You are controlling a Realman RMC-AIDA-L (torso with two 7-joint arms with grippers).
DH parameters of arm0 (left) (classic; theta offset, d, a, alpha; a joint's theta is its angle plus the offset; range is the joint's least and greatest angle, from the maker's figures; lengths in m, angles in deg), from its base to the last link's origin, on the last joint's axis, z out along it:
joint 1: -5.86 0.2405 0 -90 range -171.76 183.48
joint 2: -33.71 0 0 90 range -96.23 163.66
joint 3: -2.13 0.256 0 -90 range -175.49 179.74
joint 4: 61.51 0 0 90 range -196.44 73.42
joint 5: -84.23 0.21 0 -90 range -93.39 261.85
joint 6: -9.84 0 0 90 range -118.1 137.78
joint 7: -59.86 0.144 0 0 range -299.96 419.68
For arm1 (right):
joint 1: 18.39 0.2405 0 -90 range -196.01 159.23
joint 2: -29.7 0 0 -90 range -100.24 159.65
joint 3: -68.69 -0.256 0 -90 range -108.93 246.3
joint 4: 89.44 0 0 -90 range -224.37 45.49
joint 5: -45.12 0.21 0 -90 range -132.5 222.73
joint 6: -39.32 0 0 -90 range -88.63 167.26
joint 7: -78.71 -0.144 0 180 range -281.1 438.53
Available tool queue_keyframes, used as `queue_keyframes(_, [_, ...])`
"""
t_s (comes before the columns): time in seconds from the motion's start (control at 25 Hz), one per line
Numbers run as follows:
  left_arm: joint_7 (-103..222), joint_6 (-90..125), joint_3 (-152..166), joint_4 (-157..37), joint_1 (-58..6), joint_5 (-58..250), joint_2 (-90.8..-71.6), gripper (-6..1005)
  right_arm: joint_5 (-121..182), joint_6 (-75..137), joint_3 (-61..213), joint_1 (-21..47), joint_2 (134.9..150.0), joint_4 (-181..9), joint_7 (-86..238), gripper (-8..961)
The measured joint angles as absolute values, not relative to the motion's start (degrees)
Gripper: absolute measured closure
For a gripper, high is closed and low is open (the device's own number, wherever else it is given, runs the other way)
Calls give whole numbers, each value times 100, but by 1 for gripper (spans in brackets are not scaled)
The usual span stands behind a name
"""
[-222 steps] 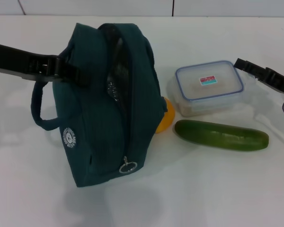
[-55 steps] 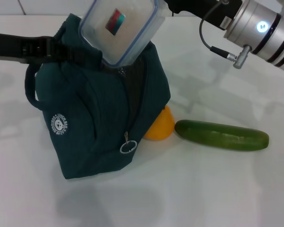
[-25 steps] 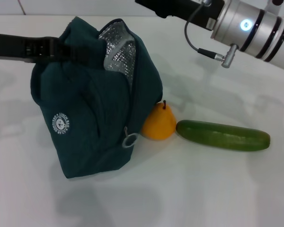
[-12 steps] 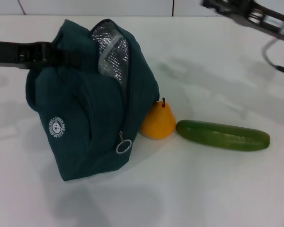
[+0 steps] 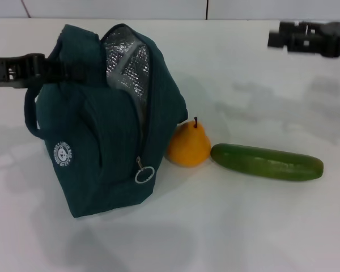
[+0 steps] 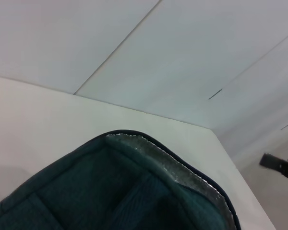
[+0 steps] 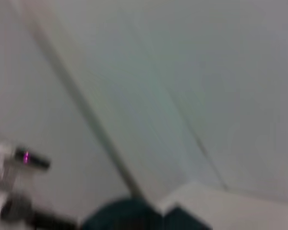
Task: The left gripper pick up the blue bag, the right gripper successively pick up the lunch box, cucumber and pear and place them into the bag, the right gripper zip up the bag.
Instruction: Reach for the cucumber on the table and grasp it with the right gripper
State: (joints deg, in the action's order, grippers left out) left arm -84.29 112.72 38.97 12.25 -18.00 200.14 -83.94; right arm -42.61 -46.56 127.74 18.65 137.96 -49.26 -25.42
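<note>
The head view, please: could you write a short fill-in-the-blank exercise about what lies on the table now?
1. The pear stands between the blue bag and the ____.
2. The lining seen through the bag's open top is ____ in colour.
3. The left pincer holds the bag from the robot's ____ side.
4. The right pincer hangs above the table, holding ____.

Missing words: cucumber; silver; left; nothing
</note>
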Motion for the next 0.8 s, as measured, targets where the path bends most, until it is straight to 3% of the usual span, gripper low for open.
queue_keyframes(0.24, [-8381, 11271, 3866, 1181, -1761, 20010, -8388, 953, -6267, -5030, 12789, 2235, 13603, -3814, -3130, 91])
queue_keyframes(0.4, [-8379, 11278, 3869, 1166, -1754, 20008, -8397, 952, -7698, -5635, 12831, 2829, 13569, -3382, -3594, 93])
queue_keyframes(0.52, [-8378, 11287, 3890, 1150, -1757, 20006, -8408, 952, -8918, -5947, 12987, 3241, 13728, -2928, -3990, 94])
queue_keyframes(0.8, [-8371, 11317, 3896, 886, -1840, 20005, -8383, 952, -10401, -6564, 13207, 4026, 14406, -2575, -4291, 95])
